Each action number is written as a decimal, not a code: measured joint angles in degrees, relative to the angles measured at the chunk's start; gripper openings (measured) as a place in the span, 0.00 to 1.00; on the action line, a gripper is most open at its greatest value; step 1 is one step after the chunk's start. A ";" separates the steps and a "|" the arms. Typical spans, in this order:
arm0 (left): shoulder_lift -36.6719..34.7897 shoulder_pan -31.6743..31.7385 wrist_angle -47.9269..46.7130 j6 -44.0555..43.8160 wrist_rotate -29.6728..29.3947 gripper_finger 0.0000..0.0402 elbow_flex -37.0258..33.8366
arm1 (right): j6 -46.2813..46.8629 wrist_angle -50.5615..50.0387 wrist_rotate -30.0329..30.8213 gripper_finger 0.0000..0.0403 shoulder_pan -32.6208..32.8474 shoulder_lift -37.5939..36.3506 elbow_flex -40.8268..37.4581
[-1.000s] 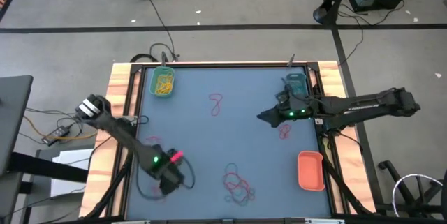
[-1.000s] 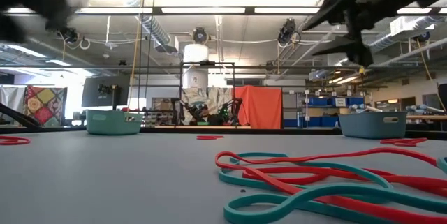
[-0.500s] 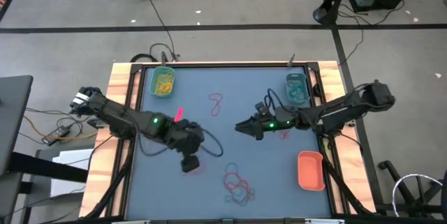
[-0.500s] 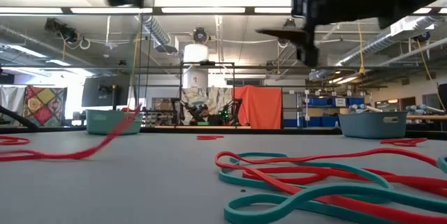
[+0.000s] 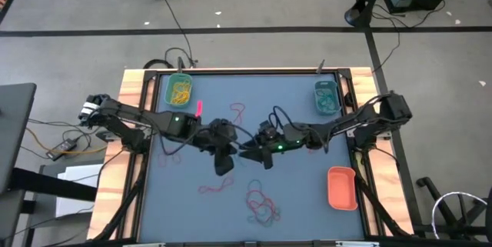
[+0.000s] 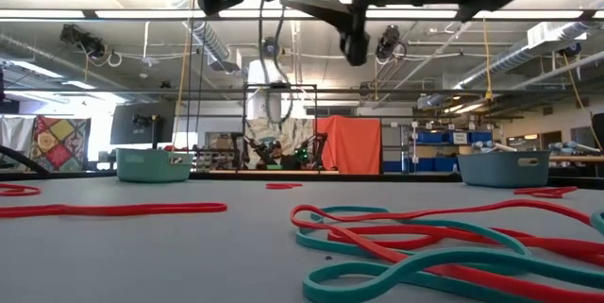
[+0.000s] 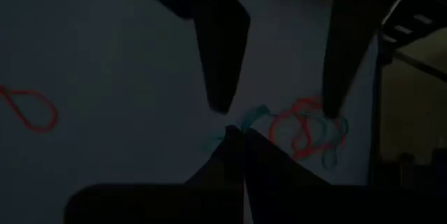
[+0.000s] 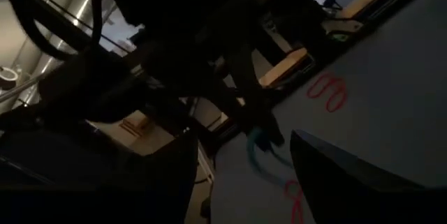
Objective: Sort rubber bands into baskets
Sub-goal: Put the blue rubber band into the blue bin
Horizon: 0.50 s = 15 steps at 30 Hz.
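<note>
My left gripper (image 5: 227, 158) hangs over the middle of the table, shut on a teal rubber band (image 8: 257, 147). My right gripper (image 5: 247, 153) faces it from the table's right, level and open. Its two fingers (image 7: 220, 77) stand apart just beyond the left fingertips and touch nothing. A red rubber band (image 5: 215, 188) lies flat on the table below them. Tangled red and teal bands (image 5: 261, 205) lie near the front edge. The green basket (image 5: 167, 91) holds yellow bands. The teal basket (image 5: 316, 101) is far right and the orange basket (image 5: 342, 187) near right. My left gripper pinches the teal band between its shut fingertips (image 7: 236, 144), which slant downward. A short loop of the band (image 7: 253, 114) curls out beside the tips. The band hangs slack below the fingers, clear of the table.
More red bands lie on the mat at the far middle (image 5: 237, 111) and under the right arm (image 5: 314, 145). Wooden rails (image 5: 132, 124) edge the table on the left and right. Black cables trail from both arms over the middle of the mat.
My left gripper has risen and swung from the near left toward the table's middle, staying shut. A red band that trailed slanting up from the table has dropped and now lies flat. My right gripper has moved left toward the middle and levelled out, still open.
</note>
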 joint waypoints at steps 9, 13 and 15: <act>0.00 2.25 0.24 -0.51 0.22 0.01 0.00 | -1.55 -6.29 0.49 0.51 -0.70 0.40 2.46; 0.00 3.29 0.37 -0.53 1.61 0.01 0.00 | -1.90 -9.75 0.22 0.43 -0.90 0.15 2.44; 0.00 3.64 0.55 -0.51 2.63 0.01 0.00 | -1.94 -10.49 0.24 0.39 -0.94 0.15 2.43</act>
